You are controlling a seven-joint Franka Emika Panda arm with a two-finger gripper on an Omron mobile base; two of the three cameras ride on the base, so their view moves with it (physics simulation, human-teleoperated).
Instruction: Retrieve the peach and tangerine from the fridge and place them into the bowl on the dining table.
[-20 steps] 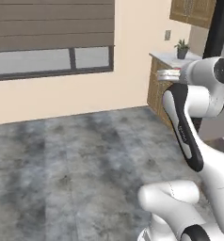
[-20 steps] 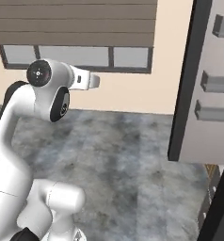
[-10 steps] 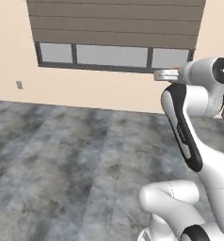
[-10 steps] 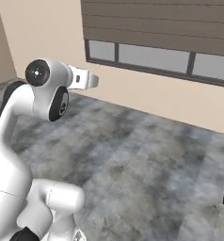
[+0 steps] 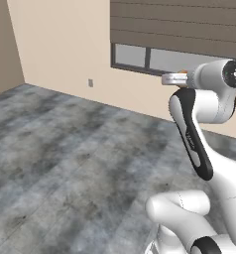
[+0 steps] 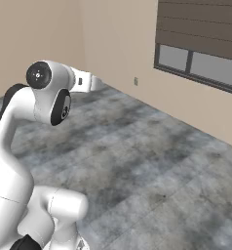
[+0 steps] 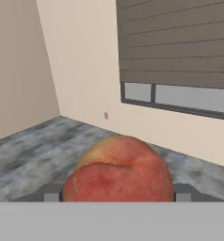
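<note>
One fruit, the peach [image 7: 117,169], sits clamped between the fingers of the hand [image 7: 117,192], carried high over the grey floor [image 5: 65,149] near the window [image 7: 180,96]; a loose grip while the base drives could let it roll free and drop

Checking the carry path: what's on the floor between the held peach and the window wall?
Bare grey floor in the hand view: nothing lies between the peach, held in the gripper, and the wall under the window.
</note>
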